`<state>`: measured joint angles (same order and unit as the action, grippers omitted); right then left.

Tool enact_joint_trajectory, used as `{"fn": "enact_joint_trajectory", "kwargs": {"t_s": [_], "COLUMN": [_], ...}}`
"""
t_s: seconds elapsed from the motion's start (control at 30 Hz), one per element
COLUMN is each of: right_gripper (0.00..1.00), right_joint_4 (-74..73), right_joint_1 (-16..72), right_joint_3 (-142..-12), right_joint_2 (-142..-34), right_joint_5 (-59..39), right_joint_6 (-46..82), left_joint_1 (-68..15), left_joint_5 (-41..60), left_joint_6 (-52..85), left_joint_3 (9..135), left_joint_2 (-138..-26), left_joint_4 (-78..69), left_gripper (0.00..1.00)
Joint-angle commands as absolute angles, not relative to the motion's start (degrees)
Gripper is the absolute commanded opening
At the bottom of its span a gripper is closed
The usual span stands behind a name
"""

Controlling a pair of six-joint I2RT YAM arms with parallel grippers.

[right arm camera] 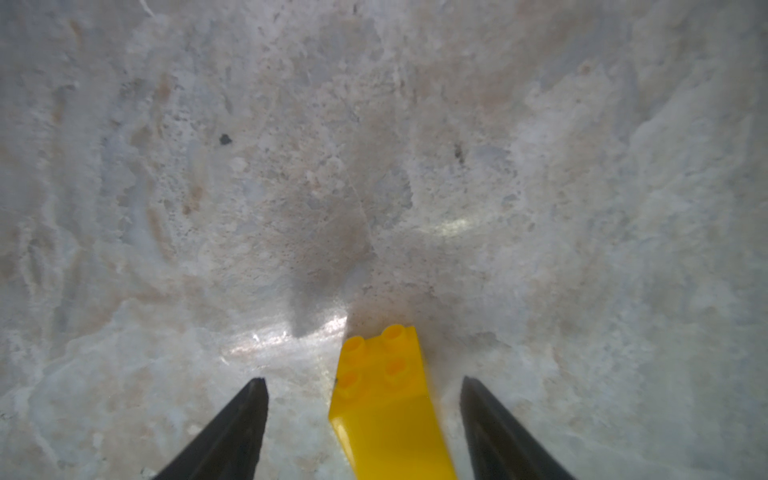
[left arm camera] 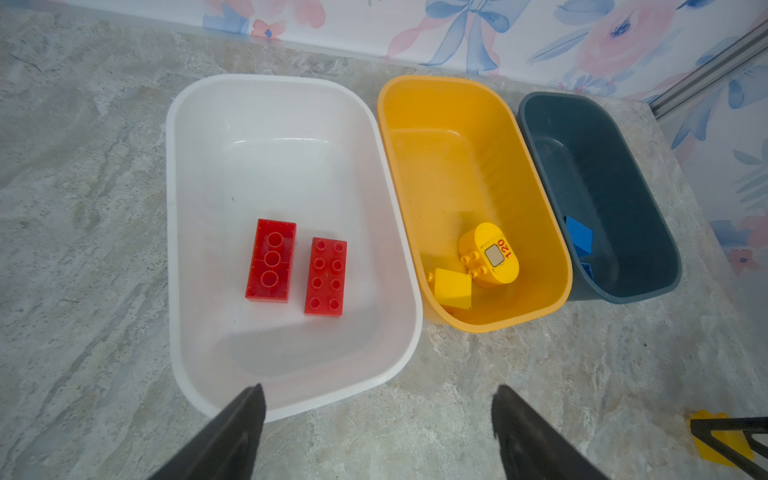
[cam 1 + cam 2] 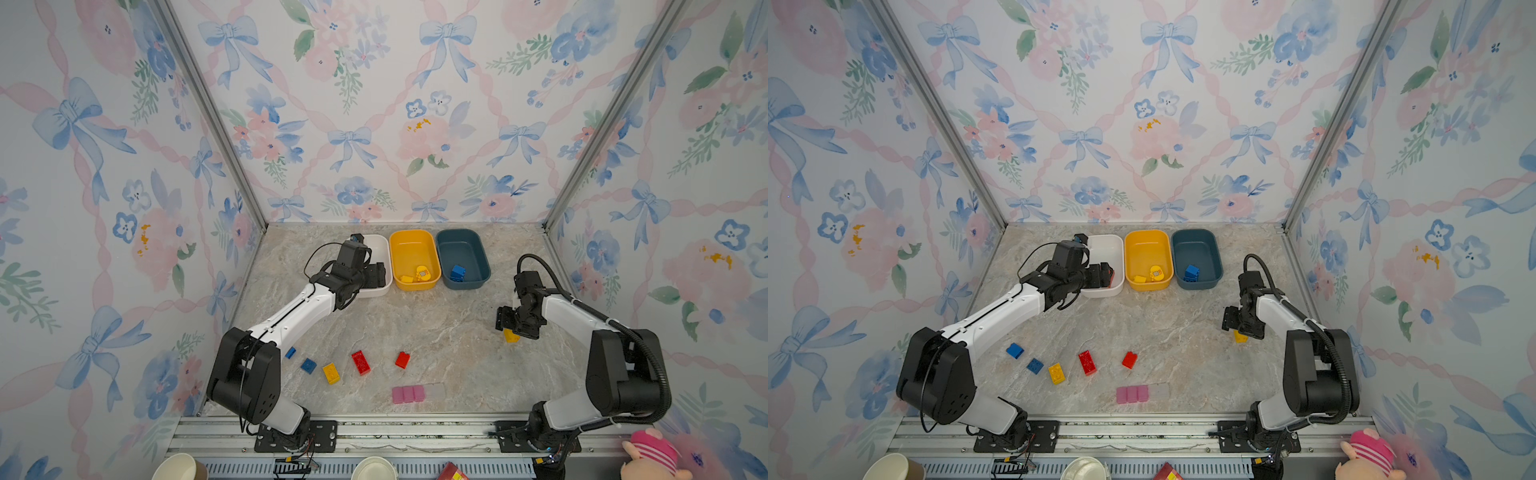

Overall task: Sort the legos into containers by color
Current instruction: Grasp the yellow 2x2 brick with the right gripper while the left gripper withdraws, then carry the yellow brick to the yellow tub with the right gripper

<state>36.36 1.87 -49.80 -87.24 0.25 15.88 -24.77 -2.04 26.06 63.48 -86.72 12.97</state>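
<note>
— where does the yellow brick (image 1: 386, 399) sit against the right fingers (image 1: 232, 428)?
— on the counter (image 3: 436, 328), right between them, studs showing. there's bare stone on each side of it. the fingers stand apart and touch nothing.
— and the left fingers (image 2: 232, 432)?
— spread wide too, with nothing between them, hovering over the near rim of the white tub (image 2: 270, 108).
— what's the surface like?
— a grey-beige marble-look counter, boxed in by three walls of floral wallpaper (image 3: 374, 104) with blue bows. a metal rail (image 3: 374, 432) runs along the front.
— count things for me.
— three tubs in a row at the back. the white one holds two red bricks (image 2: 270, 259). the yellow-orange tub (image 2: 436, 108) holds one rounded yellow piece (image 2: 490, 255) marked 120 and one small yellow brick (image 2: 453, 289). the dark teal tub (image 2: 582, 137) holds blue bricks (image 2: 578, 235), but i can't tell how many.
— and loose on the counter?
— two loose blue bricks (image 3: 1015, 350), two loose red bricks (image 3: 1087, 362) and a second yellow brick (image 3: 1056, 372), besides the one at the right fingers. there's one pink block strip (image 3: 1132, 394) with a clear end near the front, and two paper cups (image 3: 178, 467) and a pink plush toy (image 3: 652, 455) beyond the rail.
</note>
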Motion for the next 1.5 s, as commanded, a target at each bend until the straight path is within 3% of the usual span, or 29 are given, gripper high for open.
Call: {"fn": "enact_joint_trajectory", "kwargs": {"t_s": [0.0, 0.37, 0.77, 1.17, 1.47], "right_gripper": [0.72, 0.58, 0.27, 0.25, 0.25], "right_joint_4": [36.4, 37.6, 38.9, 42.9, 42.9], "right_joint_1": [1.4, 1.6, 4.9, 17.6, 26.9], "right_joint_3": [-49.9, -51.1, -52.1, -64.0, -82.9], "right_joint_2": [-88.0, -90.2, -89.7, -88.2, -99.3], "right_joint_5": [0.0, 0.6, 2.5, 2.5, 2.1], "right_joint_6": [15.9, 15.5, 16.7, 19.9, 19.5], "left_joint_1": [-25.0, -25.0, -24.1, -23.1, -22.6], "left_joint_5": [-1.2, -0.4, 0.0, 0.5, 0.5], "left_joint_6": [26.8, 28.2, 28.6, 29.9, 30.6], "left_joint_3": [62.6, 59.1, 55.9, 50.2, 47.0], "left_joint_2": [-85.3, -83.1, -80.1, -74.4, -72.0], "left_joint_4": [12.0, 9.9, 8.8, 8.2, 8.1], "left_gripper": [0.88, 0.89, 0.91, 0.94, 0.96]}}
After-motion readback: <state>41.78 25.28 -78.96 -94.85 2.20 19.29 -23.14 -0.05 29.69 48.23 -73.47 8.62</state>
